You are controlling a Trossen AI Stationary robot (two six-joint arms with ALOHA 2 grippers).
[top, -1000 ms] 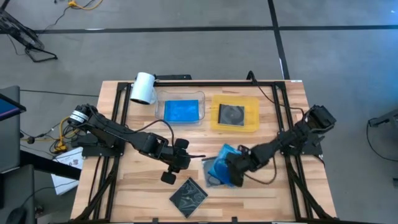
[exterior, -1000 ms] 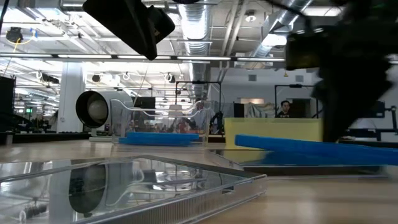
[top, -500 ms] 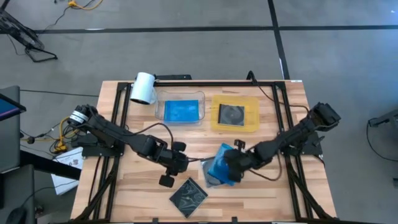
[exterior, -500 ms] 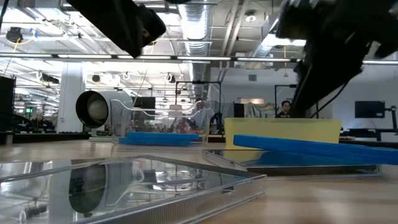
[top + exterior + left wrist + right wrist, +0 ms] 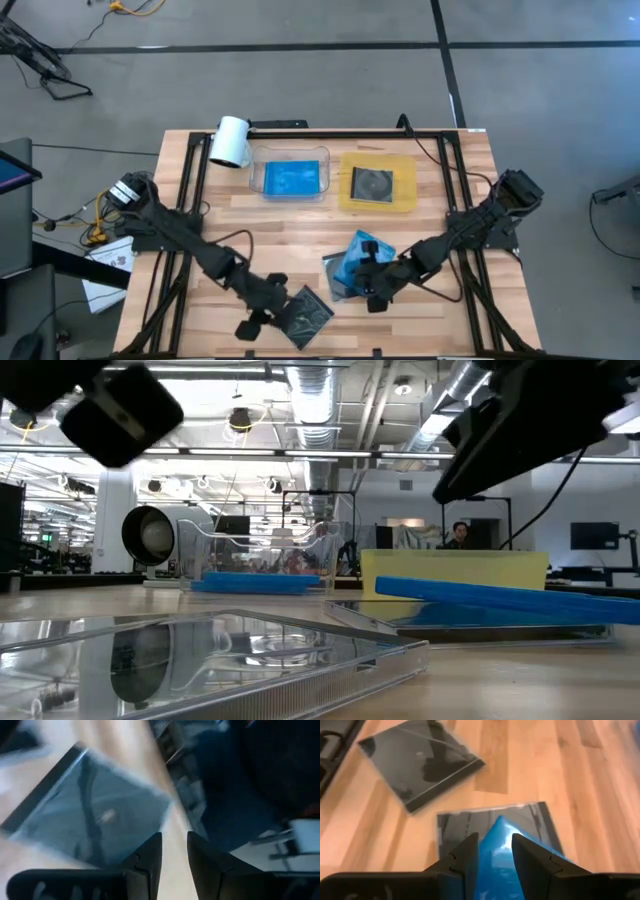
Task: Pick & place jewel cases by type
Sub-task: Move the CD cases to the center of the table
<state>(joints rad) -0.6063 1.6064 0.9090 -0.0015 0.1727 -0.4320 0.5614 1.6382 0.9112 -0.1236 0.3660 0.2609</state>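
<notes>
A bright blue jewel case [image 5: 356,258] lies tilted on a grey-clear case [image 5: 462,827] in the middle of the table; from table height the blue case [image 5: 500,598] slopes. Another grey-clear case [image 5: 303,313] lies flat by the near edge. My left gripper [image 5: 275,305] hovers just left of that grey-clear case [image 5: 90,812], fingers slightly apart [image 5: 174,852]. My right gripper [image 5: 368,285] hangs over the pile's near side, open, with the blue case's corner [image 5: 502,837] showing past its fingers [image 5: 495,852]. One blue case [image 5: 292,178] lies in the clear tray, one grey case [image 5: 372,184] in the yellow tray.
The clear tray [image 5: 258,172] and the yellow tray [image 5: 405,190] stand side by side at the far edge, with a white cylinder [image 5: 230,141] to their left. Black frame rails run along both table sides. Bare wood lies between the trays and the pile.
My left gripper has swung from the table's middle toward the near edge, down beside the lone grey-clear case. My right gripper has risen off the blue case and drifted a little toward the near edge. The pile has stayed in place.
</notes>
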